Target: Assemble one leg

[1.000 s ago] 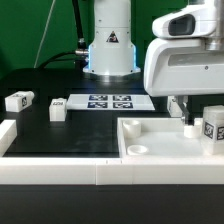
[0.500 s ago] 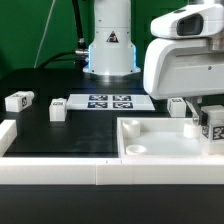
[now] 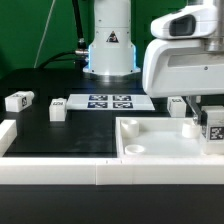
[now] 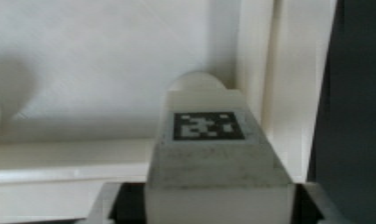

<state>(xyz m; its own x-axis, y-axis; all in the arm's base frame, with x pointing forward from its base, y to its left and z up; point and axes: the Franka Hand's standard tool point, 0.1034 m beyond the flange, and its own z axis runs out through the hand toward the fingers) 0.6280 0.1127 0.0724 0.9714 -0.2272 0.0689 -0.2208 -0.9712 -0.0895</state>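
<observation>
My gripper (image 3: 207, 122) is shut on a leg (image 3: 214, 129), a small white blocky post with a black-and-white tag, at the exterior view's right edge. It holds the leg over the near right corner of the white tray-like part (image 3: 160, 150). In the wrist view the leg (image 4: 211, 150) stands out from between the jaws of the gripper (image 4: 211, 205), tag facing the camera, with its tip close to the tray's inner wall (image 4: 256, 50). A round corner socket (image 3: 137, 149) shows at the tray's near left corner.
Two more legs (image 3: 18, 101) (image 3: 57, 108) lie on the black table at the exterior view's left, and another (image 3: 178, 103) lies behind the tray. The marker board (image 3: 110, 101) lies in front of the robot base (image 3: 110, 45). A white wall (image 3: 50, 172) runs along the front.
My gripper has shut on the leg. The leg behind the tray has come into fuller view.
</observation>
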